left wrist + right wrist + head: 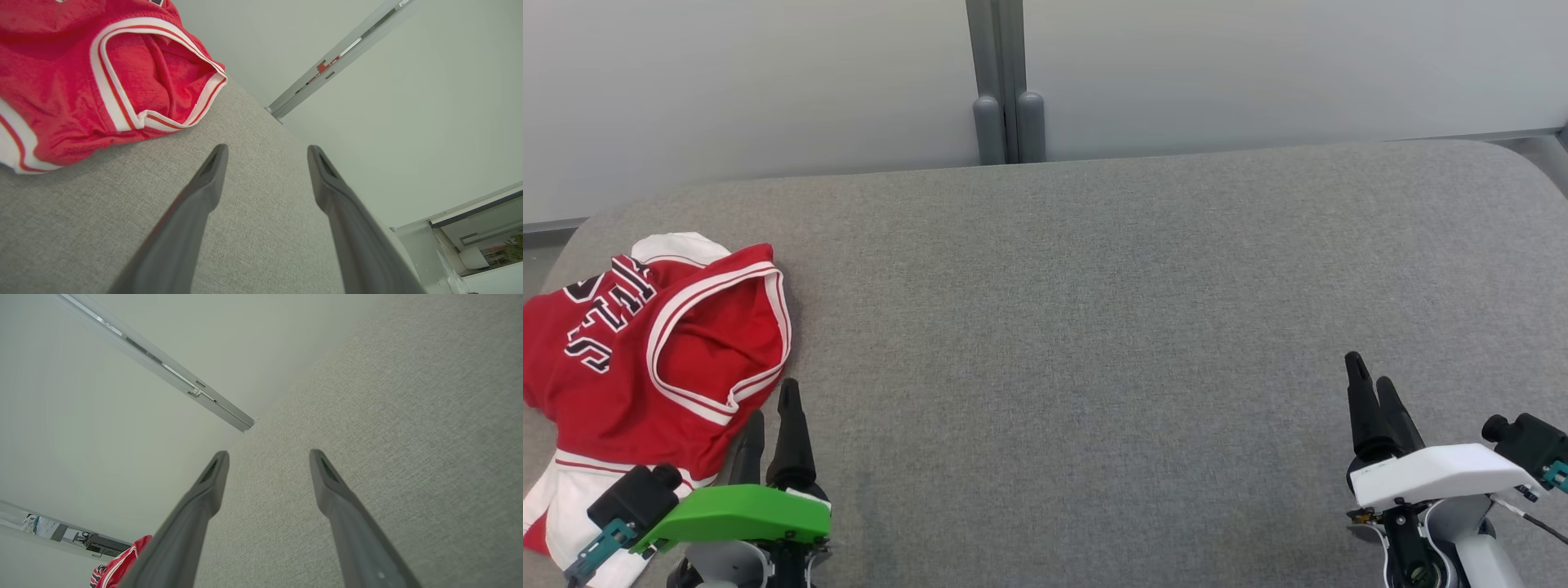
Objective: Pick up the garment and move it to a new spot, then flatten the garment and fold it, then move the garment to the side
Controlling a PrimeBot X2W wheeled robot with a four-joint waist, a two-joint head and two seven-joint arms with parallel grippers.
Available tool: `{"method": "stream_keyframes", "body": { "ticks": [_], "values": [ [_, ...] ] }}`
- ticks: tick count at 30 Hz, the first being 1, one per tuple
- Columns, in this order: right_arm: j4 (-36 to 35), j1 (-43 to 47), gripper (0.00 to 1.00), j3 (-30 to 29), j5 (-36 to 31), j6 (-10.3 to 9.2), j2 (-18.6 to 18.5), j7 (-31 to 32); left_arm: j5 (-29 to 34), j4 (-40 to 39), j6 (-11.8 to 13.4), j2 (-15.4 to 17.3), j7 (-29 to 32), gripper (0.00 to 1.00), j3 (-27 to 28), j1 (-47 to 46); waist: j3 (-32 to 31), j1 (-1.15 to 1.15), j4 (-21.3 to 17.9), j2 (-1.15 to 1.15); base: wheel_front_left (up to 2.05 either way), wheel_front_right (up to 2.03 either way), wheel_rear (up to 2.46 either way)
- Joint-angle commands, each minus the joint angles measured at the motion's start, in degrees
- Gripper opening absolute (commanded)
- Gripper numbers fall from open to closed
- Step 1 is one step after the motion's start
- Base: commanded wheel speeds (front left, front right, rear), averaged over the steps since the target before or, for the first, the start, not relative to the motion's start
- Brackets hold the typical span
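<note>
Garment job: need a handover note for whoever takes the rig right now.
Left gripper: open, empty, low over the grey padded surface, just right of the jersey.
Right gripper: open, empty, over the surface's bare right part.
Red jersey: crumpled in a heap at the surface's left end, unheld; the left wrist view shows a gap between it and the left fingers.
Done: nothing that shows; the jersey is neither flat nor folded.
Left: grasp it, move it to a new spot, flatten, fold, set aside.
</note>
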Motion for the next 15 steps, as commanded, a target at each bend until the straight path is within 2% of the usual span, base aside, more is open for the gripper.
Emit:
{"method": "stream_keyframes", "body": {
  "ticks": [1,10,15],
  "values": [
    [-0.6,-0.3,1.00,0.0,-2.4,0.02,-0.3,-0.7,2.9,-0.8,0.5,0.4,-0.6,1.00,-0.5,-0.7,0.0,0.00,0.0,0.00,0.00,0.00,0.00],
    [-0.1,-0.5,1.00,0.6,-10.8,0.02,-0.4,-2.3,11.5,-0.8,2.4,0.5,-2.2,1.00,-2.3,-0.4,0.0,0.00,0.1,0.00,0.00,0.00,0.00],
    [0.0,-0.4,1.00,0.7,-14.8,0.02,-0.4,-3.1,15.4,-1.0,2.5,0.5,-3.1,1.00,-3.1,-0.4,0.0,0.00,0.2,0.00,0.00,0.00,0.00]
  ]
}}
